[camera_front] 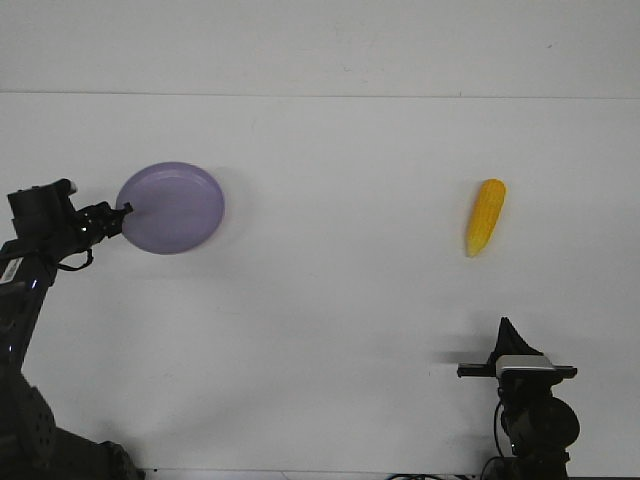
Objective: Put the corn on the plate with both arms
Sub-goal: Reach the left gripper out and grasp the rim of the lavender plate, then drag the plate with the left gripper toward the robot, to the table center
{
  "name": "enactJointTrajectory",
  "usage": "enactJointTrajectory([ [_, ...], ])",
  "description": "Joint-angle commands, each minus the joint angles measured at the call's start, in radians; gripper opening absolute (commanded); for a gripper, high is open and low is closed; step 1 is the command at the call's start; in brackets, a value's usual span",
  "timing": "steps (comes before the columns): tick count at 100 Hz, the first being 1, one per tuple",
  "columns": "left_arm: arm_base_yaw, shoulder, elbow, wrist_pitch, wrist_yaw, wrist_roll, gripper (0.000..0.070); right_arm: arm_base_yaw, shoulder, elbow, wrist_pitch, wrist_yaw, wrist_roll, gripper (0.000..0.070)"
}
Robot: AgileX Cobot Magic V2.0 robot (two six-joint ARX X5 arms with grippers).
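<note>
Left end effector (122, 211) gripping plate (172, 208) rim, right end effector (507, 330) closed, corn (485, 216) apart

Plate: round, shallow lavender-purple plate (172, 208) with a low rim, plain, on the left side, tilted and lifted clear of the table, its left edge at the left gripper's (124, 210) fingertips.
Corn: yellow corn cob (485, 217), tapered, lying flat on the right side, pointed end nearer, well apart from the plate.
</note>
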Motion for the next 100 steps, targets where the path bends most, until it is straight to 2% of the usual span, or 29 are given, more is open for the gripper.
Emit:
enactJointTrajectory([
  [1,0.000,-0.069,0.028,-0.014,0.054,-0.033,0.0007,-0.002,0.000,-0.003,0.009,0.002,-0.001,0.0010],
  [8,-0.010,-0.156,0.028,-0.061,0.084,-0.040,0.0007,-0.002,0.000,-0.003,0.009,0.003,-0.001,0.0010],
  [21,-0.081,-0.293,0.008,-0.163,0.082,-0.029,0.0007,-0.002,0.000,-0.003,0.009,0.002,-0.001,0.0010],
  [44,-0.330,-0.441,-0.161,-0.210,0.047,-0.045,0.0007,-0.002,0.000,-0.003,0.009,0.003,-0.001,0.0009],
  [59,-0.525,-0.456,-0.294,-0.177,-0.017,-0.088,0.0007,-0.002,0.000,-0.003,0.009,0.002,-0.001,0.0010],
  [76,-0.698,-0.439,-0.441,-0.042,-0.104,-0.163,0.0007,-0.002,0.000,-0.003,0.009,0.002,-0.001,0.0010],
  [87,-0.761,-0.411,-0.486,0.009,-0.172,-0.179,0.0007,-0.002,0.000,-0.003,0.009,0.002,-0.001,0.0010],
  [100,-0.794,-0.359,-0.498,0.034,-0.187,-0.179,0.0007,-0.002,0.000,-0.003,0.009,0.003,-0.001,0.0010],
])
